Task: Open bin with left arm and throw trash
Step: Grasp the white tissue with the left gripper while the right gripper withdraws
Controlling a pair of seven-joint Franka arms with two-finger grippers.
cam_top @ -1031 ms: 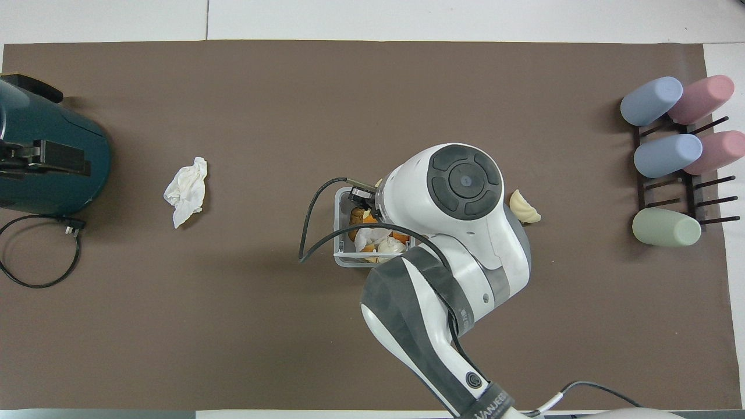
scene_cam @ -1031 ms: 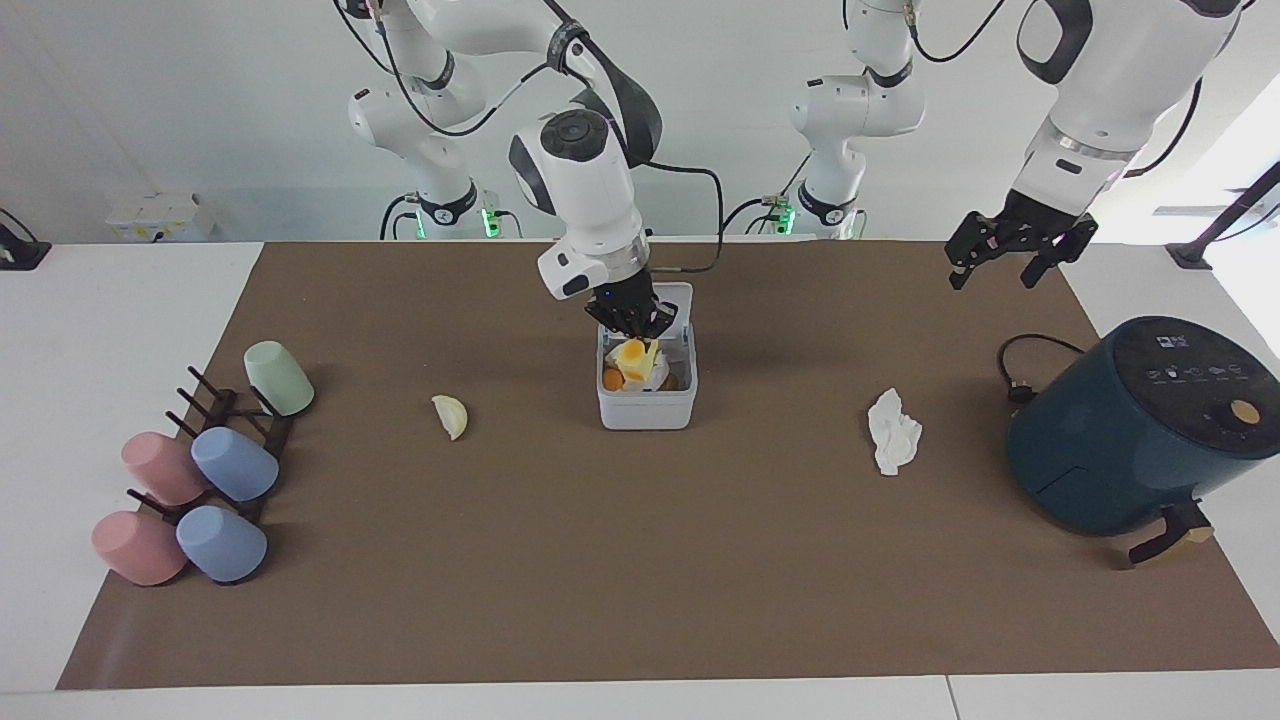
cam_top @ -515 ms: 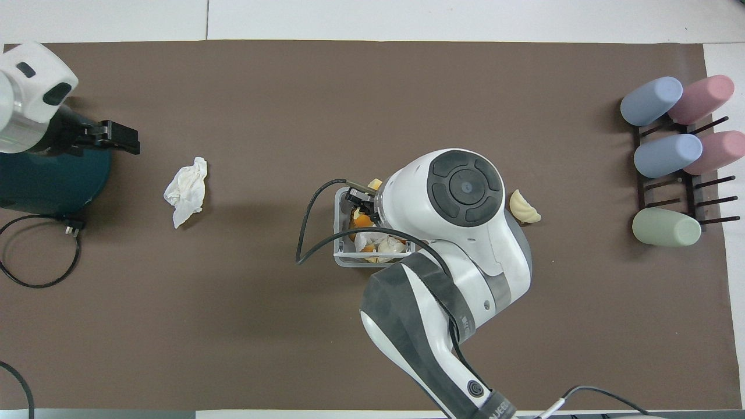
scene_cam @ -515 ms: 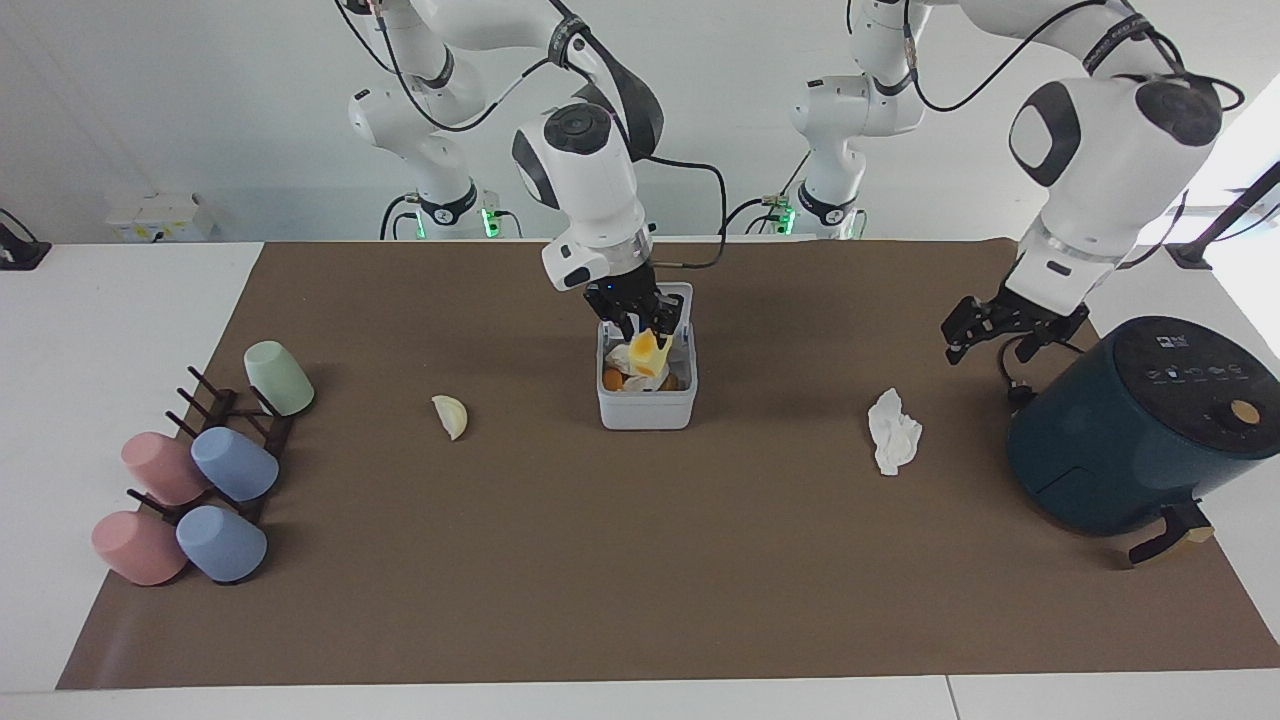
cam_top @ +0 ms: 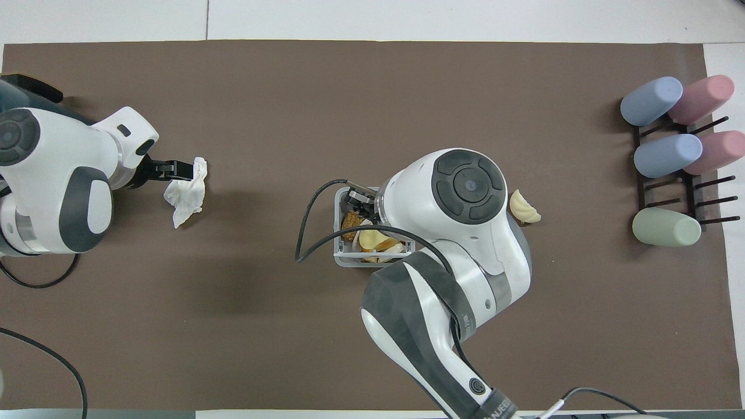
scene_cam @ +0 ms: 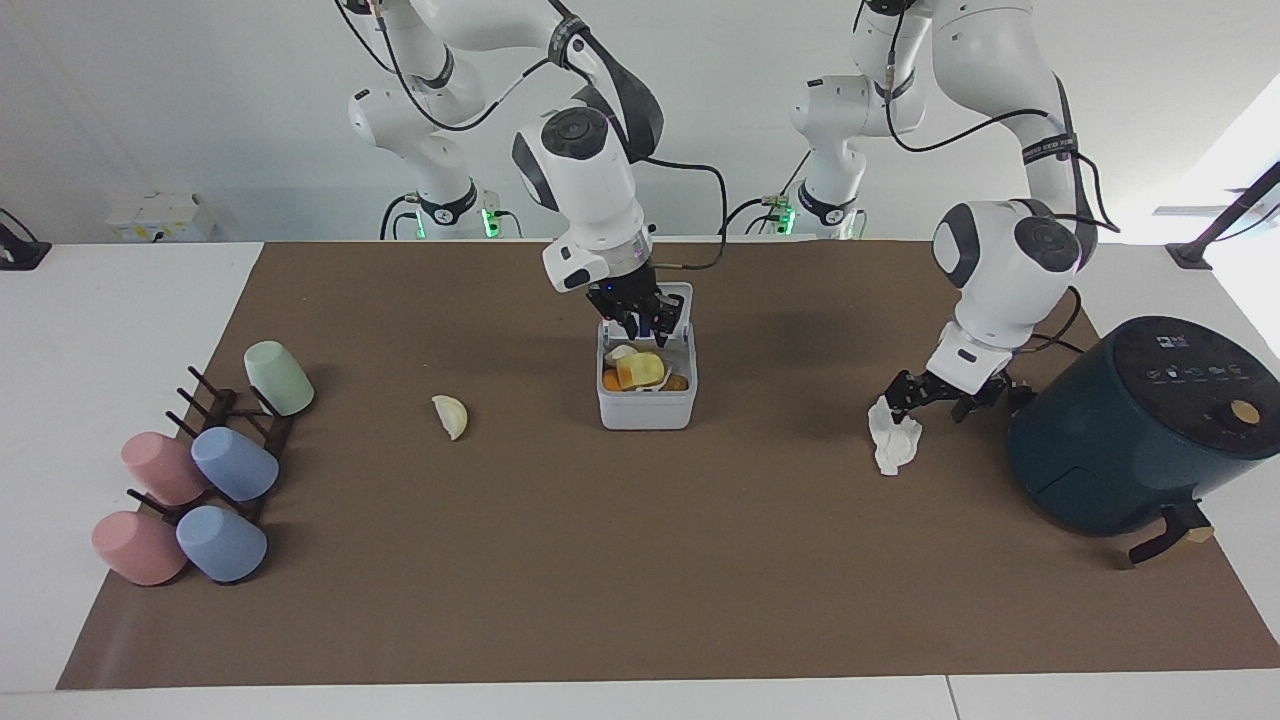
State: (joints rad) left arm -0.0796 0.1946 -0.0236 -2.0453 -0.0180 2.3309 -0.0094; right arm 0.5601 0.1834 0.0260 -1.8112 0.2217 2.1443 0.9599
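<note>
The bin (scene_cam: 646, 408) stands at the mat's middle with its lid (scene_cam: 674, 298) up on the robots' side. It holds several scraps, with the yellow-orange chunk (scene_cam: 640, 371) on top. My right gripper (scene_cam: 640, 318) hangs open and empty just over the bin's opening. In the overhead view its wrist covers part of the bin (cam_top: 342, 256). The white tissue (scene_cam: 893, 436) lies toward the left arm's end. My left gripper (scene_cam: 930, 400) is open, above the tissue's (cam_top: 186, 195) far part, away from the robots. The cream wedge (scene_cam: 451, 415) lies on the mat toward the right arm's end.
The dark teal air fryer (scene_cam: 1140, 425) stands at the left arm's end, close beside the left gripper, with its cord (cam_top: 35, 282) on the mat. A rack of pastel cups (scene_cam: 200, 460) sits at the right arm's end.
The right gripper let go of the yellow-orange chunk, which dropped into the bin. The left arm came down from high over the air fryer to the tissue.
</note>
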